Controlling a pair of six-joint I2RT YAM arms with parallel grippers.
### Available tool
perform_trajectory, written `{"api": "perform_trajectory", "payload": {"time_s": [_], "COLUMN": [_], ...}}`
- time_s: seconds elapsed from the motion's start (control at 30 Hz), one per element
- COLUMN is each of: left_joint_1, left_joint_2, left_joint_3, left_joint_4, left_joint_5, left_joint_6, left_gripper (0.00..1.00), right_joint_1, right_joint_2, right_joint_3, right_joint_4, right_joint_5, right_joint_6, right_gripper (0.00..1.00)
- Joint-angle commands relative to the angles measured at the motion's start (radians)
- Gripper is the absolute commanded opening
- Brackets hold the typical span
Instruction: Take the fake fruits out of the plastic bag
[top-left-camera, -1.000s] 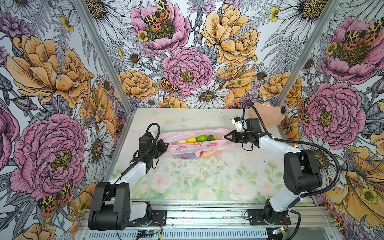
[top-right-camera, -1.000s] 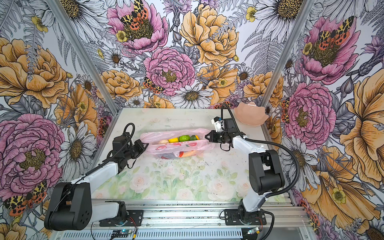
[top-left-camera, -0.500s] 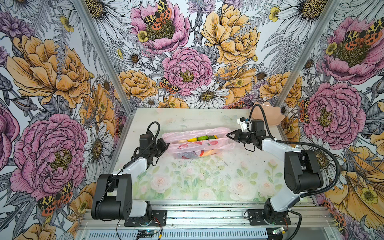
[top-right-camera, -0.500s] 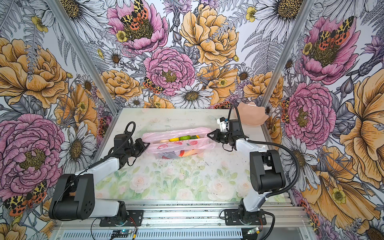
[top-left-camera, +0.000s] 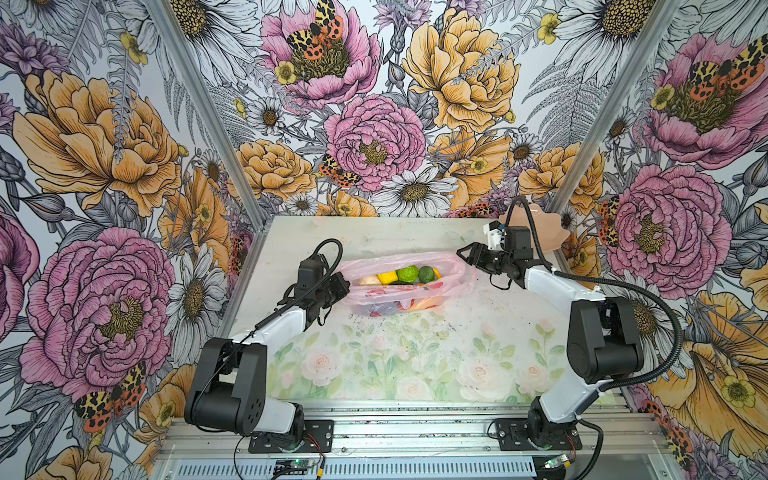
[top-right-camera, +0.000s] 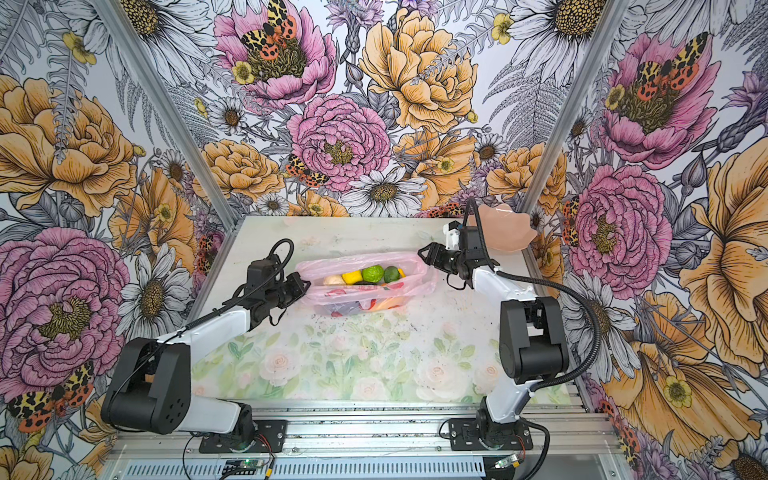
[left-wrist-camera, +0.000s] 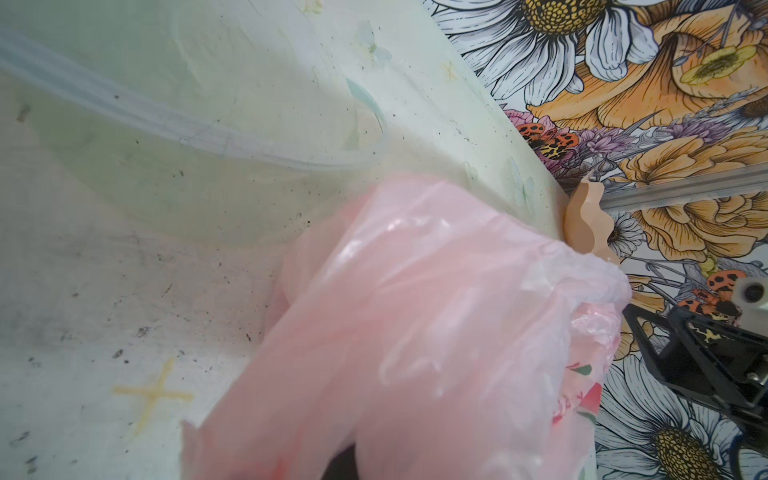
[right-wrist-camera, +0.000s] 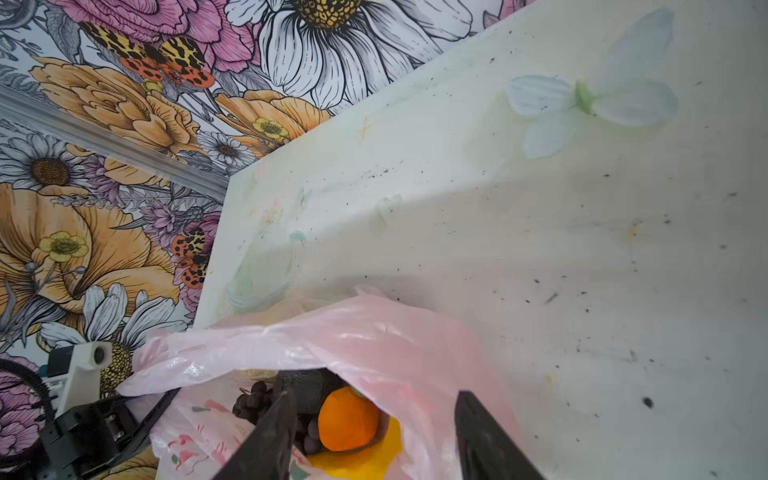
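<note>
The left tool pinches the plastic bag of fake fruits; the right tool gapes beside it, peach bowl behind.

No legible text or labels.

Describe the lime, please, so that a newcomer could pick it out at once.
Find the pink plastic bag lying near the middle of the table. A row of fruits shows in its open top; the lime is the bright green, bumpy ball between a yellow fruit and a darker green one.
</note>
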Motion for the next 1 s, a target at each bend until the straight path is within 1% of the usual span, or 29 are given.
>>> {"api": "perform_trajectory", "payload": {"time_s": [0.0,0.1,0.17,0.3,0.37,0.47,0.6,0.67,0.83,0.97], "left_joint_1": [-0.042,-0.073,-0.091,-0.125,-0.140,-0.157,-0.175,-0.180,-0.202,-0.231], "left_joint_2": [-0.001,-0.014,-0.024,-0.045,-0.053,-0.061,-0.068,-0.070,-0.066,-0.055], "left_joint_3": [-0.001,-0.024,-0.047,-0.078,-0.091,-0.107,-0.131,-0.140,-0.153,-0.157], "left_joint_4": [-0.033,-0.030,-0.015,0.000,0.006,0.007,0.013,0.019,0.036,0.043], "left_joint_5": [-0.067,-0.081,-0.081,-0.103,-0.111,-0.117,-0.121,-0.124,-0.130,-0.133], "left_joint_6": [0.025,0.005,-0.016,-0.043,-0.051,-0.063,-0.074,-0.077,-0.093,-0.108], "left_gripper": [0.00,0.01,0.01,0.02,0.02,0.03,0.04,0.04,0.04,0.04], "right_joint_1": [0.053,0.145,0.225,0.386,0.461,0.506,0.507,0.503,0.453,0.427], "right_joint_2": [-0.091,-0.158,-0.196,-0.219,-0.214,-0.182,-0.168,-0.164,-0.065,-0.014], "right_joint_3": [0.005,-0.012,-0.036,-0.065,-0.059,-0.030,-0.027,-0.034,-0.020,-0.008], "right_joint_4": [-0.142,-0.229,-0.248,-0.266,-0.272,-0.309,-0.342,-0.340,-0.337,-0.336], "right_joint_5": [0.254,0.423,0.510,0.690,0.797,0.860,0.882,0.874,0.744,0.723], "right_joint_6": [-0.003,0.036,0.111,0.248,0.270,0.271,0.246,0.231,0.236,0.226], "right_gripper": [0.72,0.74,0.74,0.74,0.75,0.76,0.77,0.78,0.77,0.71]}}
